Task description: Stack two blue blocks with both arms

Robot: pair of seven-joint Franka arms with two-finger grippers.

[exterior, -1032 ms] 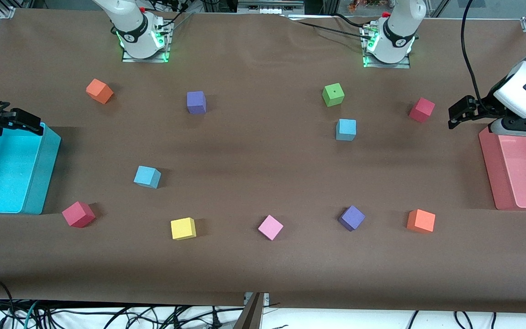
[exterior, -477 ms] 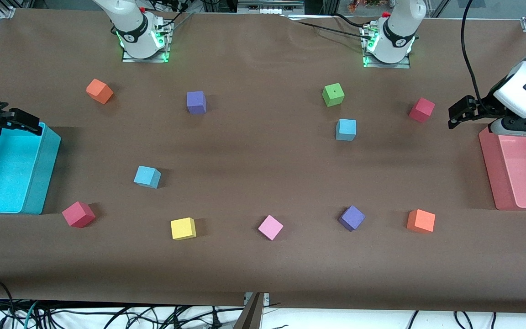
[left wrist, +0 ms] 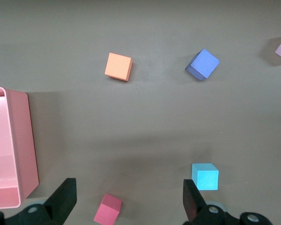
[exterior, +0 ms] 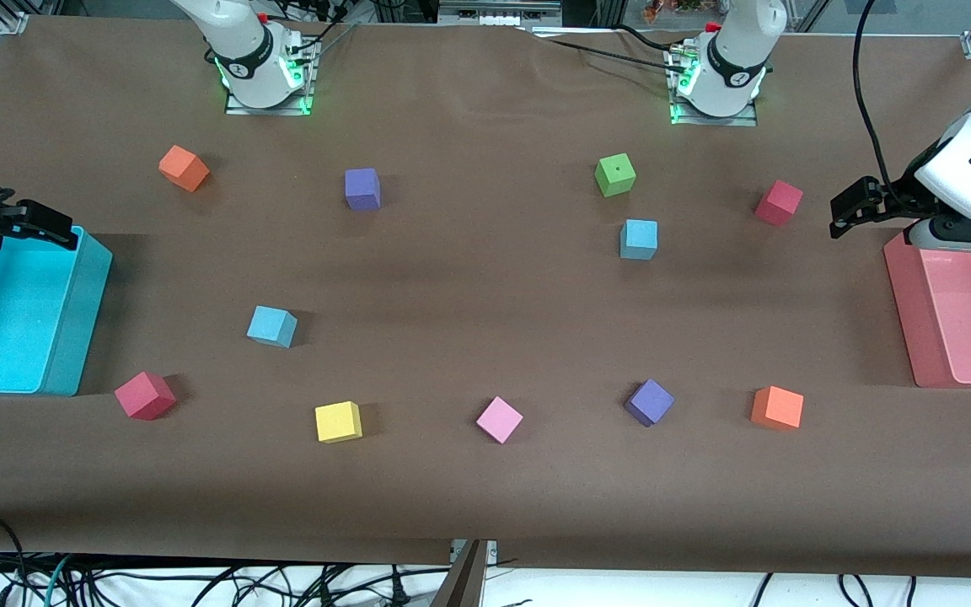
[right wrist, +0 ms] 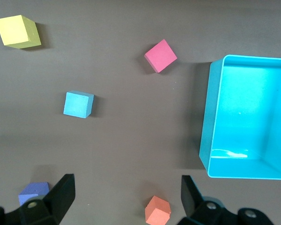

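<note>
Two sky-blue blocks lie apart on the brown table. One [exterior: 639, 239] is near the green cube and shows in the left wrist view [left wrist: 205, 176]. The other [exterior: 271, 325] is nearer the front camera, toward the right arm's end, and shows in the right wrist view [right wrist: 78, 104]. My left gripper [exterior: 850, 209] is open and empty in the air beside the pink bin, with a red cube under it [left wrist: 129, 197]. My right gripper [exterior: 40, 224] is open and empty over the turquoise bin's edge [right wrist: 127, 194].
A turquoise bin [exterior: 72, 337] stands at the right arm's end and a pink bin [exterior: 903, 312] at the left arm's end. Orange [exterior: 184, 168], purple [exterior: 362, 188], green [exterior: 615, 174], red [exterior: 779, 202], yellow [exterior: 338, 421] and pink [exterior: 499, 419] cubes are scattered about.
Both grippers have shifted only very slightly. No block has moved.
</note>
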